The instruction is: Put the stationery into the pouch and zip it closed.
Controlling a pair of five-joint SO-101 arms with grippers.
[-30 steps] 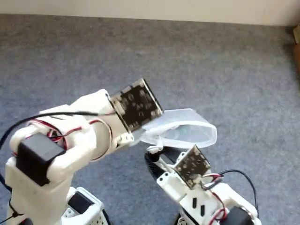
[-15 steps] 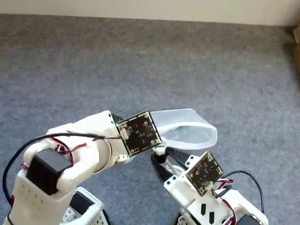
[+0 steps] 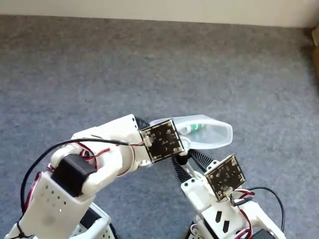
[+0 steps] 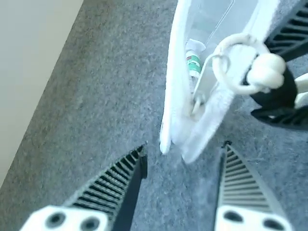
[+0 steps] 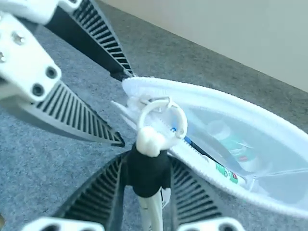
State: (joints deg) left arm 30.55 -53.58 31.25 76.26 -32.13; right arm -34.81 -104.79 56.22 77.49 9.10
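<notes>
- High view: the pouch (image 3: 212, 133) is seen just right of centre. Its near end is tucked under the wrist of the left arm (image 3: 114, 149), which enters from 8 o'clock, while the right arm (image 3: 219, 219) rises from 5 o'clock. Green-labelled stationery (image 3: 196, 129) is visible through the translucent wall, near the pouch's middle. Whether the pouch rests on the grey tabletop (image 3: 75, 64) cannot be told.
- Left wrist view: the left gripper (image 4: 184, 147) is held with its jaws released and spread wide. The pouch's end stands between the tips and is apparently not touched. The zip pull (image 4: 268, 72), a ring with a white bead and a black tab, is pinched by the other arm's jaws.
- Right wrist view: the right gripper (image 5: 147, 168) is clenched on the black tab of the zip pull. Beyond it the pouch mouth gapes open, with the stationery lying inside.
- Handling, as judged: the pouch is likely light and limp, with a thin wall that would buckle rather than resist a pull. The loose contents could slide towards the mouth if it is tipped. A hold is best taken by the left jaws on the stitched end beside the zip's start, so that the teeth are drawn taut. The tab is a surer purchase than the smooth bead.
</notes>
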